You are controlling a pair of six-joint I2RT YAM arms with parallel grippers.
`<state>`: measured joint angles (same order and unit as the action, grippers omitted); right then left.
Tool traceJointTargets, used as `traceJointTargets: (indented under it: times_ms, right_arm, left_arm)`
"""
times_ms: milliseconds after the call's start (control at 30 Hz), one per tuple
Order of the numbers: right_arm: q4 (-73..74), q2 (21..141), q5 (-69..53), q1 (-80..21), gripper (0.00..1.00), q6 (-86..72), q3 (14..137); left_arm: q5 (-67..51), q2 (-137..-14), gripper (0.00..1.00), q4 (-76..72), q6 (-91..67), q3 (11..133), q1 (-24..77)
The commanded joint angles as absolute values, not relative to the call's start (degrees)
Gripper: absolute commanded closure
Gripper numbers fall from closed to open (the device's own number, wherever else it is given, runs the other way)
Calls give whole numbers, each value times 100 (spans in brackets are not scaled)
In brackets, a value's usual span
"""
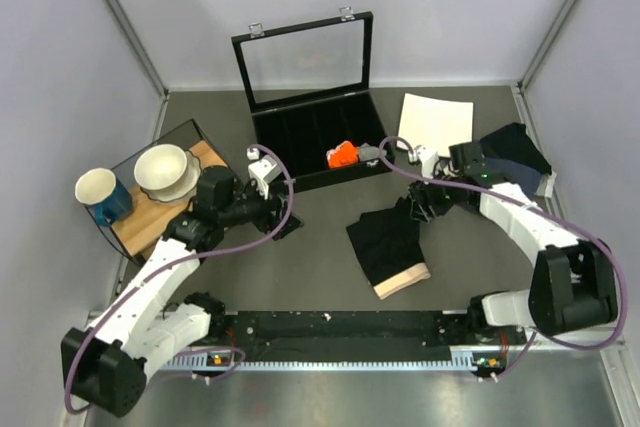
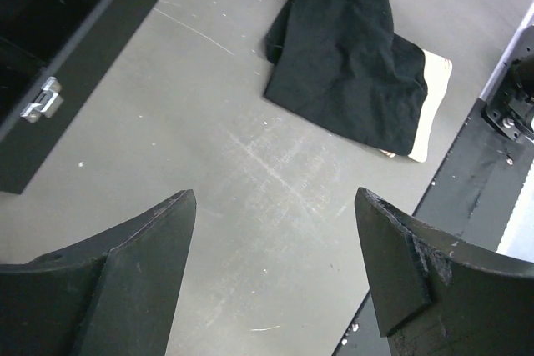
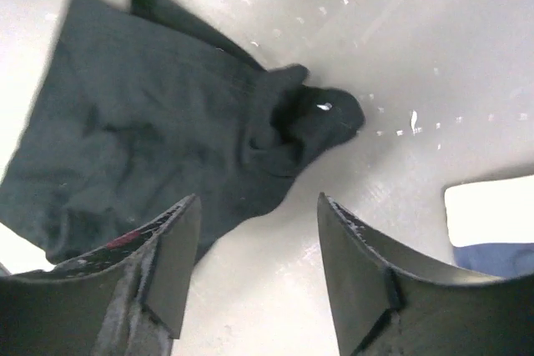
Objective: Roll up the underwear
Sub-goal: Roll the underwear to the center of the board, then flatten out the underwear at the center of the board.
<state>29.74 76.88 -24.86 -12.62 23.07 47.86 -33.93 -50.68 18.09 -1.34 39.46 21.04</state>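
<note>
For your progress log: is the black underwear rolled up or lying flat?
Not rolled: the underwear lies mostly flat, one end bunched, tan waistband exposed.

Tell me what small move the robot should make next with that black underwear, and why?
Probably lower the right gripper onto the bunched far end of the underwear and close on it. Its jaws stand open and empty just above that end, the garment lies unrolled on the table, and the left gripper hangs open to one side.

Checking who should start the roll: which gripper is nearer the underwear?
Right. The right gripper is at the far end of the underwear, fingers open; the left gripper is clearly apart, off to its left.
</note>
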Motion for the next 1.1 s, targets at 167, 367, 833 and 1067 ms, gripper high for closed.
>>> traceJointTargets:
  times_ms: [167,367,833,1067]
  right_arm:
    - [4667,5556,-5290,-1923,15,6419,4300]
    - [4676,6388,-4469,-3935,32,6671,4122]
    - [3823,8358,-2558,-5423,50,6302,4078]
    - [3806,8420,-2487,-5449,77,6161,4113]
  left_arm:
    - [-3315,-5282,19,1828,-44,4201,2083]
    - [-2260,-5142,18,2039,-44,4219,2074]
    - [-2311,-5212,18,2083,-44,4236,2074]
    - [-2373,-5186,18,2074,-44,4236,2074]
